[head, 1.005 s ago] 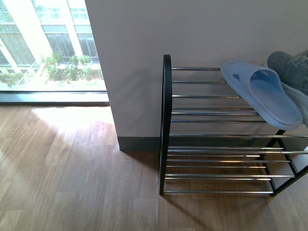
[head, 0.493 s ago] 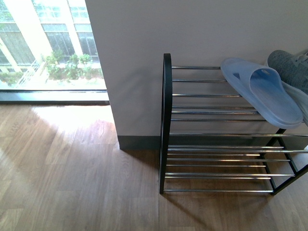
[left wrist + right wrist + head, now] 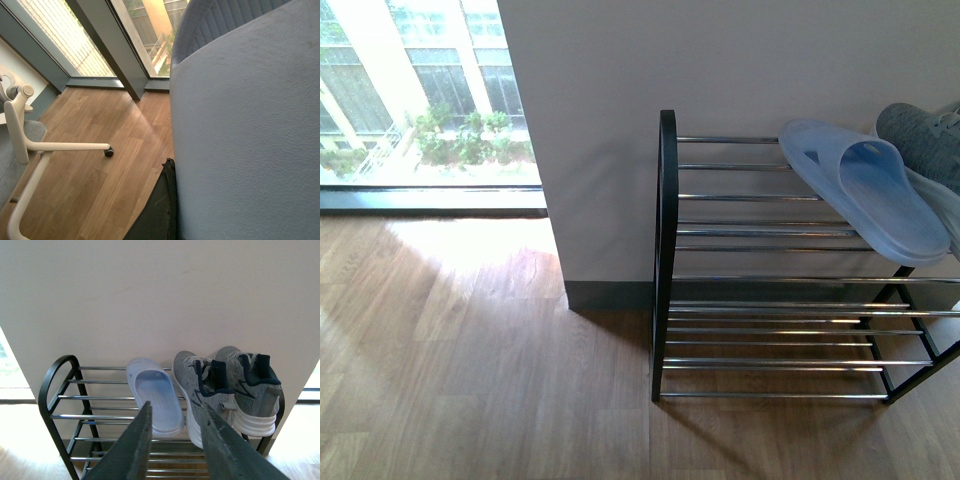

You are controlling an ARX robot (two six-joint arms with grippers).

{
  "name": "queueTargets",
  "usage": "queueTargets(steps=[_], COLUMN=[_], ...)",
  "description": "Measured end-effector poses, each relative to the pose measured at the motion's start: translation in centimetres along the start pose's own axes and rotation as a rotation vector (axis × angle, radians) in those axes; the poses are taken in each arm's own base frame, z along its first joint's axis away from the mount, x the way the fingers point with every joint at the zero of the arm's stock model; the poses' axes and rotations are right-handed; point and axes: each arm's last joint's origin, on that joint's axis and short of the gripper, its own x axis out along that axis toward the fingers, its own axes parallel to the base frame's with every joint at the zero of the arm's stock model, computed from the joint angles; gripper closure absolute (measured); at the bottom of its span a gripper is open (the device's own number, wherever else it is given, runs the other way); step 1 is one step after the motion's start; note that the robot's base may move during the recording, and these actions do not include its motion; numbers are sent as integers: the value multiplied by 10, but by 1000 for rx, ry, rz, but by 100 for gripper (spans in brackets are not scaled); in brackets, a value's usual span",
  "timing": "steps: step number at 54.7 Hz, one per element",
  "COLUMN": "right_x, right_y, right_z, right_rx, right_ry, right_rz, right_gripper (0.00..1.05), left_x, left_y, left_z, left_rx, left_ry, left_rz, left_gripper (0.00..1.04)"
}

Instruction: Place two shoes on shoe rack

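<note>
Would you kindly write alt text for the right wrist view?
Two grey sneakers and a pale blue slipper sit side by side on the top tier of a black shoe rack against a white wall. The right gripper, jaws open and empty, points toward them from below.

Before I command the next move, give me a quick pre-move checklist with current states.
1. Both sneakers on the shoe rack top tier: ok, side by side, heels toward the right wrist camera.
2. Right claw empty: ok, fingers apart, nothing between them, hanging in front of the rack.
3. Blue slipper clear of the sneakers: cannot tell; it lies right against the nearer one.
4. Left claw state: shut; a grey-blue surface fills most of the left wrist view.
5. Floor in front of the rack free of obstacles: ok in the front view.
</note>
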Motion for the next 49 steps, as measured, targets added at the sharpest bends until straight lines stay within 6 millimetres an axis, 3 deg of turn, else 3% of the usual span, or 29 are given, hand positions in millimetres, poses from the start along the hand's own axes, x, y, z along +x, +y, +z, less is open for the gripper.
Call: queueTargets(steps=[16,25,28,32,35,40,43,49], right_x=[0,0,0,0,0,0,0,0], right_y=[0,0,0,0,0,0,0,0], right_z=[0,0,0,0,0,0,0,0], right_rx=[0,1,1,1,1,1,1,1], right_ry=[-1,0,0,-1,0,0,0,0], right_rz=[4,2,-2,-3,-2,0,0,2], right_gripper=[8,9,9,9,9,9,9,9], left_x=[0,0,-1,3,9,31,48,82], left_y=[0,0,-4,-21,-30,-63,-90,-151], left_z=[0,0,4,22,30,64,82,99], left_rx=[-1,-2,-104,-289,-345,-418,-416,-305], left_ry=[1,0,-29,-9,10,43,94,185], left_rz=[7,4,14,-89,-125,-220,-296,-378], left_gripper=[103,103,103,103,103,103,103,103])
